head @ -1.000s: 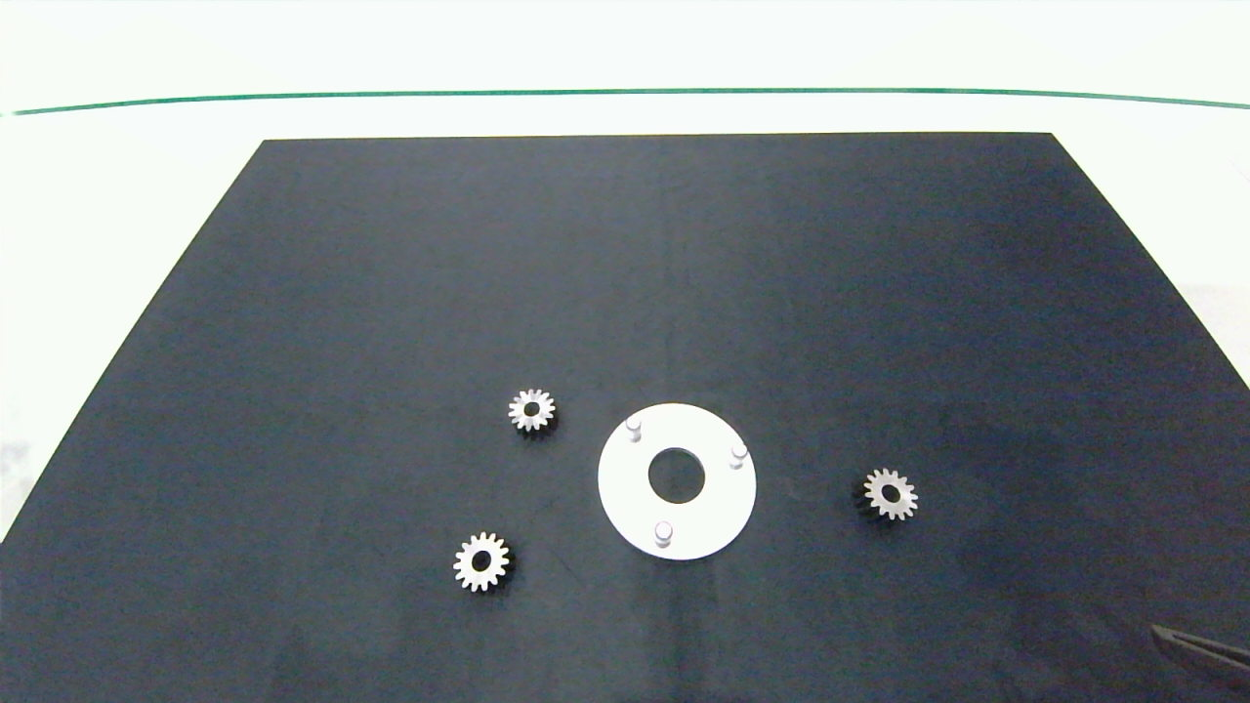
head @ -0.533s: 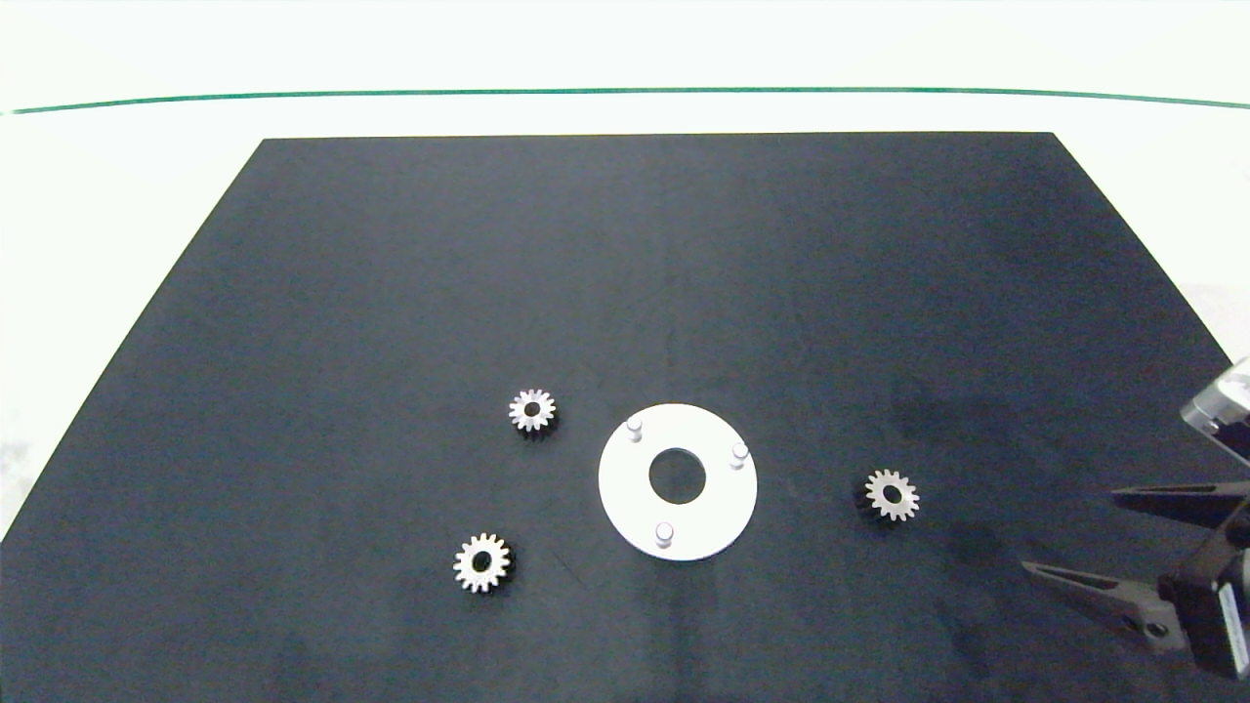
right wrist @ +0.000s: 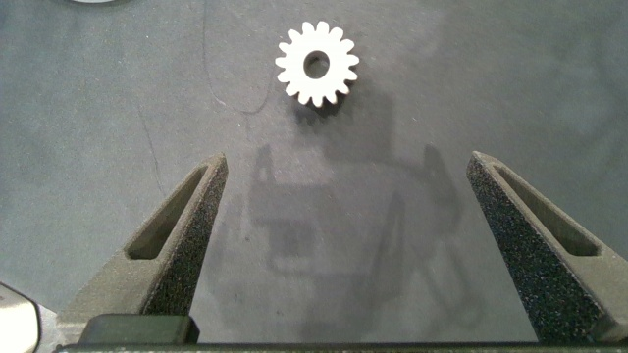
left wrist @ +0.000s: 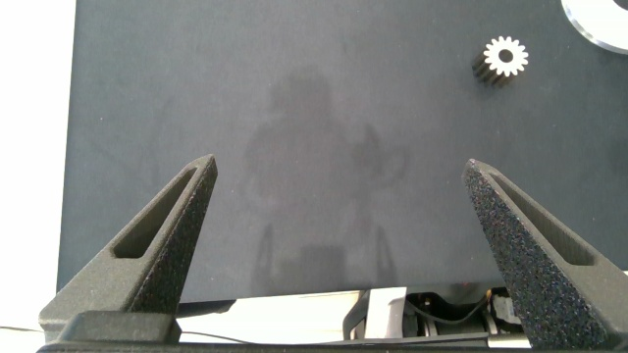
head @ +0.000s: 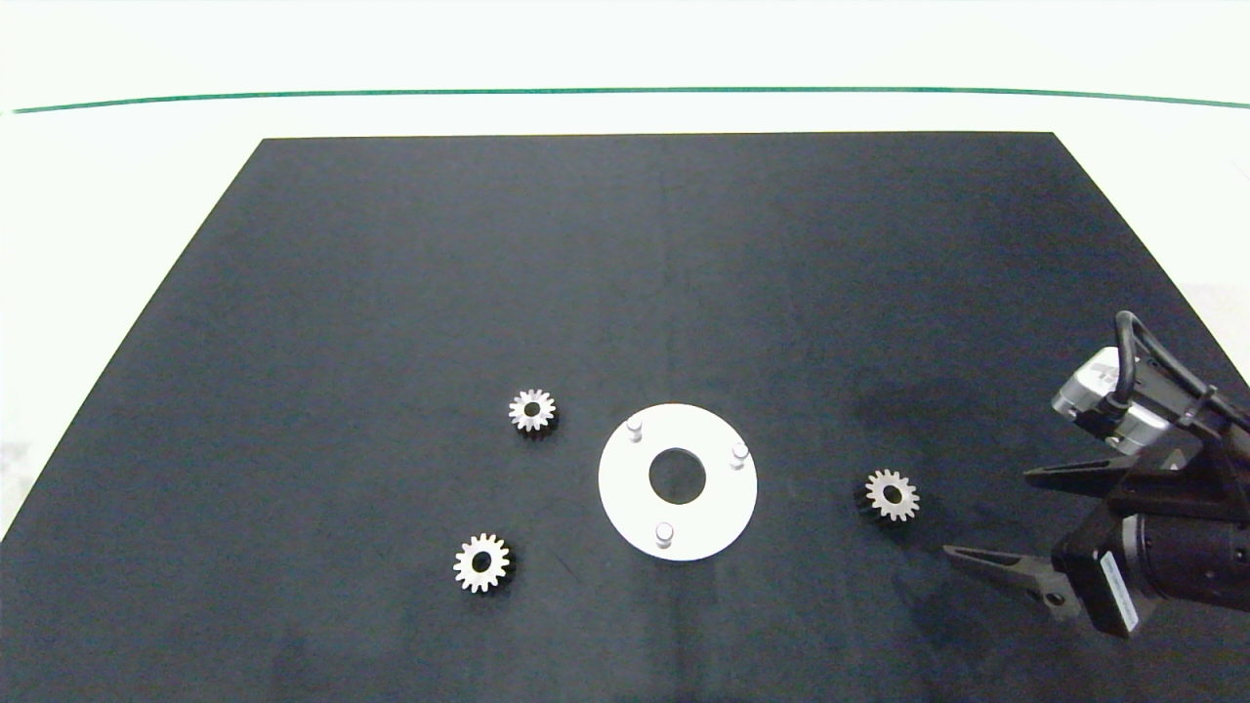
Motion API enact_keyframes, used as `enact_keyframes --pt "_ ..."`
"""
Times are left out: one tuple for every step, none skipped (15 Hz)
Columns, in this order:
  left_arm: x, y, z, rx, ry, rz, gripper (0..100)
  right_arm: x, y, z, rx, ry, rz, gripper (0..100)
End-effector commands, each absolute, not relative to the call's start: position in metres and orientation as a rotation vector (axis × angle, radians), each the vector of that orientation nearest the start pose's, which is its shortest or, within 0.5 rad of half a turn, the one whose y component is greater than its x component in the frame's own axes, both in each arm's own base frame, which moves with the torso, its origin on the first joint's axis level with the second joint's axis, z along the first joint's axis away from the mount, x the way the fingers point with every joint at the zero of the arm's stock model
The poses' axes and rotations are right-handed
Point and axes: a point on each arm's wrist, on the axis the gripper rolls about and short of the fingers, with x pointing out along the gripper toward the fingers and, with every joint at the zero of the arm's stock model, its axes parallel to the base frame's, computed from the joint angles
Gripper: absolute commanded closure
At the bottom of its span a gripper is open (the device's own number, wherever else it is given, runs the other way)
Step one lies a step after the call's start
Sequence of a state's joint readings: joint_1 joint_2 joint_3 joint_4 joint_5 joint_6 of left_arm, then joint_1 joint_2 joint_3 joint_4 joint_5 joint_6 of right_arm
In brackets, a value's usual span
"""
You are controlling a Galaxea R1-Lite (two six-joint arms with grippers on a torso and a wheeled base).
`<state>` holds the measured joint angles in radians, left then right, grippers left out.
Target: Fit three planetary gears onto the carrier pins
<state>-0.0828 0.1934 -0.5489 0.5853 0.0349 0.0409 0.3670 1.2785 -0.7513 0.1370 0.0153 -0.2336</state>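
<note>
Three planetary gears lie flat on the black mat: one (head: 532, 411) left of the white carrier disc (head: 625, 493), one (head: 481, 562) at the front left, one (head: 891, 494) to the right. The carrier pins (head: 635, 427) (head: 739, 452) (head: 664, 533) stand bare on the disc. My right gripper (head: 988, 516) is open, just right of the right gear and apart from it; its wrist view shows that gear (right wrist: 316, 64) beyond the open gripper (right wrist: 348, 157). The left gripper (left wrist: 340, 165) is open over bare mat, with a gear (left wrist: 506, 57) and the disc's rim (left wrist: 601, 18) far ahead.
The black mat (head: 391, 293) covers most of the white table (head: 117, 176). A green line (head: 625, 92) runs across the far side. The mat's near edge shows in the left wrist view.
The right arm has come in from the right edge, moving left toward the right gear. Gears and disc have not moved.
</note>
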Motion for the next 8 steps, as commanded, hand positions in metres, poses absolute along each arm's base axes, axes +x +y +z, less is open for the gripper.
enact_keyframes --pt "-0.057 0.006 0.166 0.055 0.229 -0.052 0 0.182 0.075 0.196 -0.358 0.641 0.453 0" --pt "-0.057 0.006 0.166 0.055 0.23 -0.052 0 0.188 0.077 0.194 -0.359 0.651 0.454 0" --pt "-0.057 0.006 0.166 0.055 0.229 -0.052 0 0.192 0.08 0.193 -0.36 0.661 0.456 0" --pt "-0.057 0.006 0.165 0.055 0.232 -0.052 0 0.196 0.082 0.191 -0.362 0.671 0.461 0" --pt "-0.057 0.006 0.165 0.055 0.23 -0.052 0 0.2 0.084 0.191 -0.363 0.674 0.462 0" --pt "-0.057 0.006 0.165 0.055 0.23 -0.052 0 0.203 0.087 0.19 -0.366 0.677 0.468 0" --pt "-0.057 0.006 0.166 0.055 0.229 -0.051 0 0.206 0.088 0.19 -0.367 0.68 0.47 0" --pt "-0.057 0.006 0.166 0.055 0.227 -0.052 0 0.209 0.091 0.191 -0.368 0.678 0.472 0"
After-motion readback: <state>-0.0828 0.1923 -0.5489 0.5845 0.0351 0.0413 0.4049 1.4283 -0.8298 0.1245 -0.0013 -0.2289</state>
